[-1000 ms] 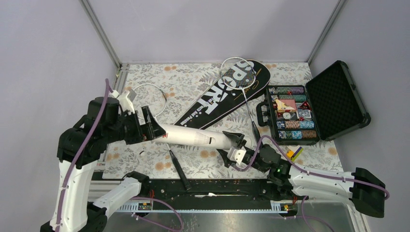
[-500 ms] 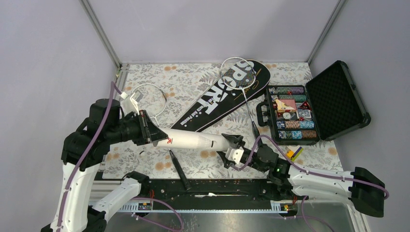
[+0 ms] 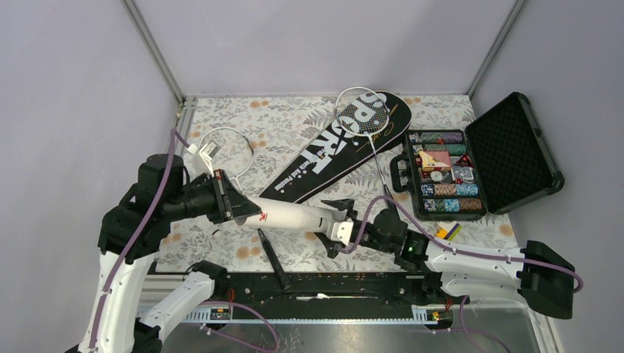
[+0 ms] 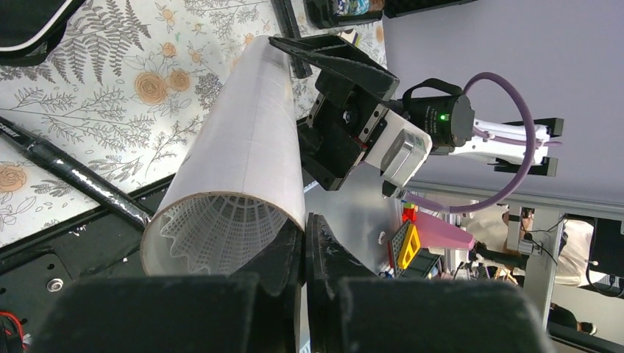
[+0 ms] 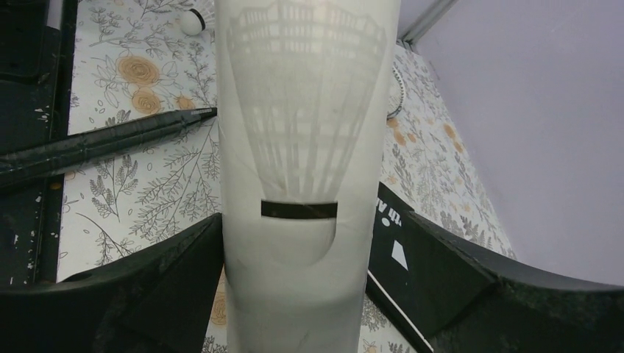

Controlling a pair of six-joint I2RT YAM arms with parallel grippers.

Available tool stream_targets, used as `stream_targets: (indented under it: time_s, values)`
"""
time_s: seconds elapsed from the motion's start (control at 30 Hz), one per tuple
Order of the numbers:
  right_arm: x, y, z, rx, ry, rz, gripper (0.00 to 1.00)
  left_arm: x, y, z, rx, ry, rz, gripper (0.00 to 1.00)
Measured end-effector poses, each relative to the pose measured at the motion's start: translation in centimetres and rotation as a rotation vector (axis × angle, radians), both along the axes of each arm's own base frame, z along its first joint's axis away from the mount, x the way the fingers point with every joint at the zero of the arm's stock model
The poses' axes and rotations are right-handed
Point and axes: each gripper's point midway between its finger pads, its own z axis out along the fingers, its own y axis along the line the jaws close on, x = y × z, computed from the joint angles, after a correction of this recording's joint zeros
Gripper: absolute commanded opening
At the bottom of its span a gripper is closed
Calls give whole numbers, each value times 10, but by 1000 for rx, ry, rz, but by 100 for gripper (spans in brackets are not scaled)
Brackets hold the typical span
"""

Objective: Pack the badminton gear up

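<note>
Tube [image 3: 291, 215]: spans from left gripper [image 3: 239, 206] to right gripper [image 3: 330, 219], rim pinched by the left, between the right's spread jaws.
Shuttlecock [image 4: 213, 228]: inside tube, left gripper's end.
Racket handle [image 3: 268, 257]: below tube, between the grippers.
Racket bag [image 3: 338, 143]: beyond right gripper.
Chip case [image 3: 471, 169]: right of right gripper.

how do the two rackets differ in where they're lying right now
The right racket has its head resting on the black SPORT bag; the left racket has its head flat on the floral mat. The right racket's handle ends near the poker chip case; the left racket's handle pokes past the mat's near edge. The white tube crosses above the left racket only. Both are thin, silver-white, black-handled.
</note>
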Motion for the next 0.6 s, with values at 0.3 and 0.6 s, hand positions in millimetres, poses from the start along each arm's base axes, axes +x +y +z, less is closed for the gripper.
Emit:
stream_targets:
  time_s: [0.3,0.6]
  values:
    - [0,23,-8,-54,24,56,61,1,-2,-5,-5,24,-1,12]
    - [12,15,-7,-10,40,-38,46,0,2,13,-28,7,52,73]
